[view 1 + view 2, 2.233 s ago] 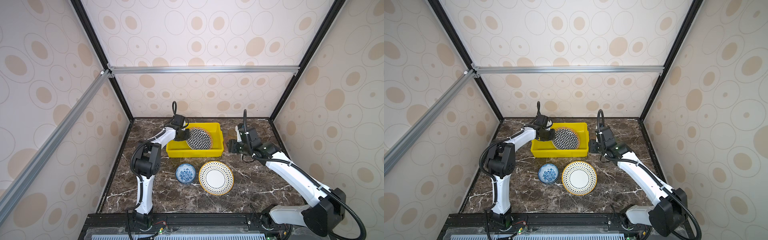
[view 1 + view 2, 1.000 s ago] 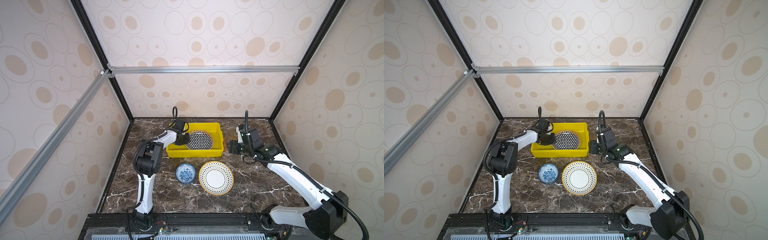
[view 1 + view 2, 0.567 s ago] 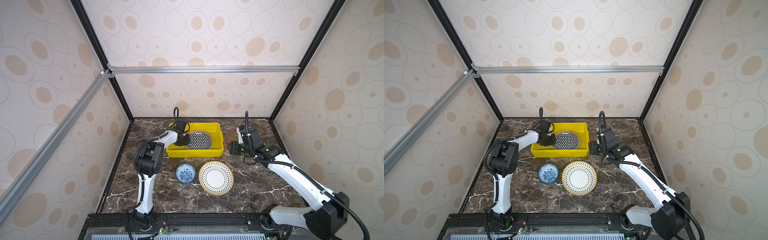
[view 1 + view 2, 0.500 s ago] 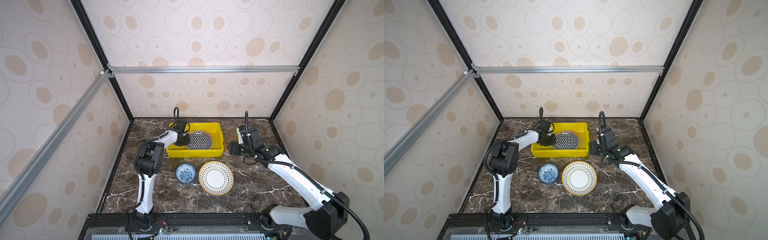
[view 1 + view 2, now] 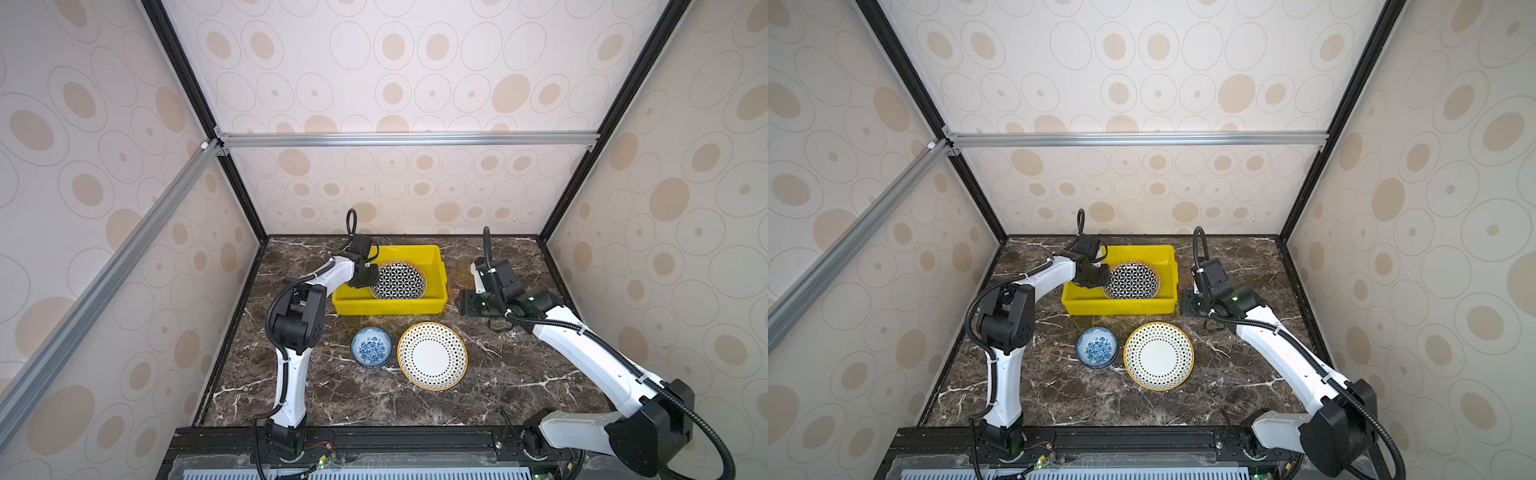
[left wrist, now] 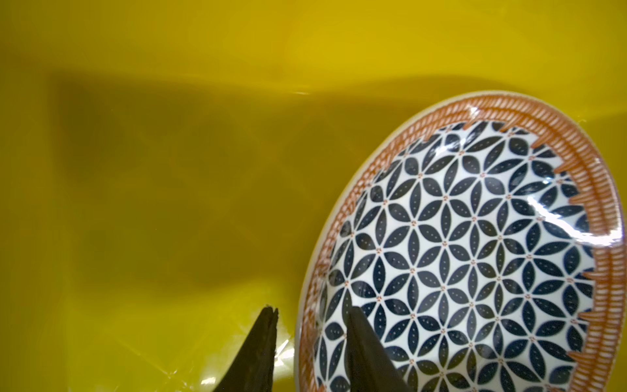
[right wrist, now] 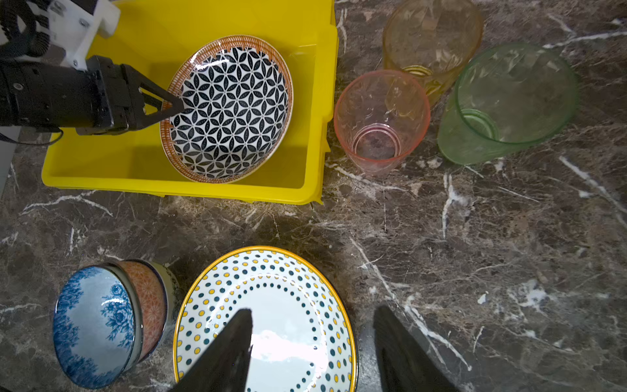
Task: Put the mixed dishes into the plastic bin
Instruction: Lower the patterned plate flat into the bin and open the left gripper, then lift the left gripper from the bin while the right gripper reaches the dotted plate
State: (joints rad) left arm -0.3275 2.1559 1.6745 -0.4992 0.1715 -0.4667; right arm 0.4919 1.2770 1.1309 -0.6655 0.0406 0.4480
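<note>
Centrally, geometric plate (image 5: 401, 280) rests inside yellow bin (image 5: 386, 307); left jaws stand parted, straddling its rim. Right jaws, parted and empty, hover just beside the bin.

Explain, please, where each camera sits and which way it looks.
Top views: high at the front, looking down and backward at the marble table and yellow bin; the left arm and right arm show whole.
Left wrist: on the left arm, at the bin, close on the geometric plate; the left gripper straddles its rim.
Right wrist: on the right arm, facing down at the dotted plate and cups; the open right gripper shows.
Shared: all views show the geometric plate in the bin.
</note>
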